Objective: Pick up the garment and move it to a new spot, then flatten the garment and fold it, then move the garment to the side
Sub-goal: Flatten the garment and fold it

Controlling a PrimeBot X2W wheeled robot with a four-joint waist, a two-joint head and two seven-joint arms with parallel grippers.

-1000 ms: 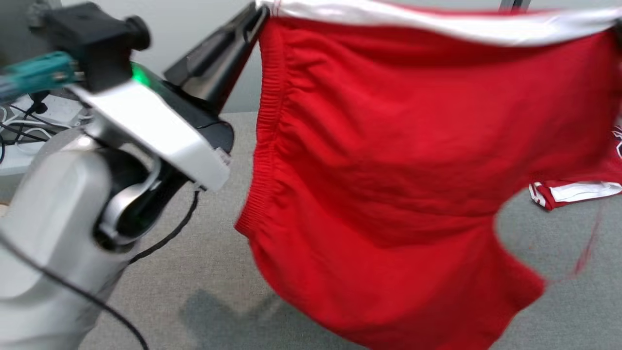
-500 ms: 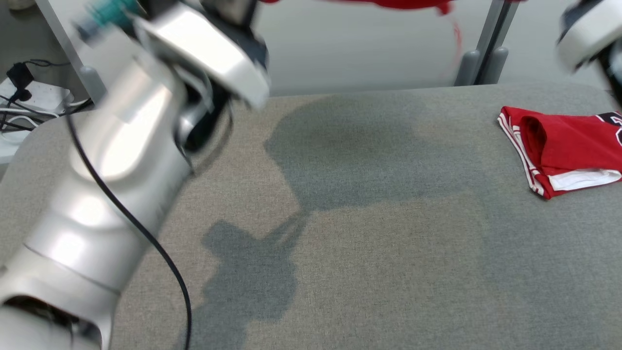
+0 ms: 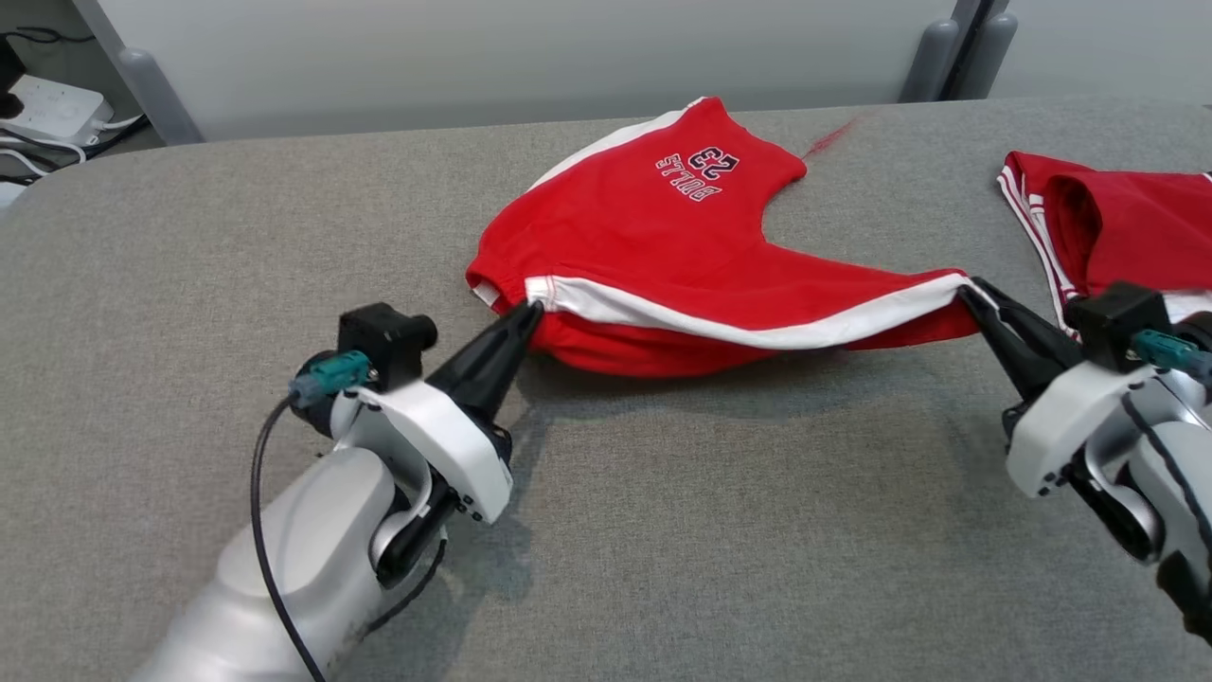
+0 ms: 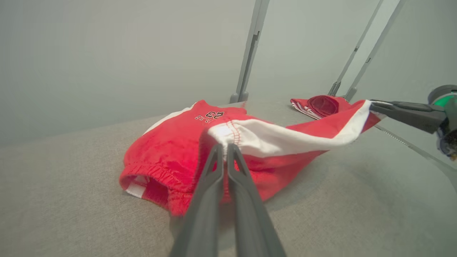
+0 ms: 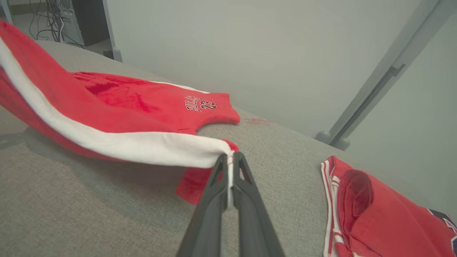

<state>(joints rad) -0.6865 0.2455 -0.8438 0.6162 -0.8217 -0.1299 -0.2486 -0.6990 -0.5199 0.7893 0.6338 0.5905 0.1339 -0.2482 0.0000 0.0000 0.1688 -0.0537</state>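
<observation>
Left hand [image 3: 528, 315] is clamped on the left end of the white side stripe [image 3: 720, 327] of the red fabric shorts [image 3: 653, 237]; right hand [image 3: 968, 292] is clamped on its right end, the stripe sagging between them. The shorts' far part rests mid-way along the grey cloth-covered bench [image 3: 710, 530], left of a folded red garment [image 3: 1127, 223].

Red shorts [image 3: 663, 237] w/ white stripe, grey tabletop [image 3: 710, 530], red jersey [image 3: 1127, 227].
</observation>
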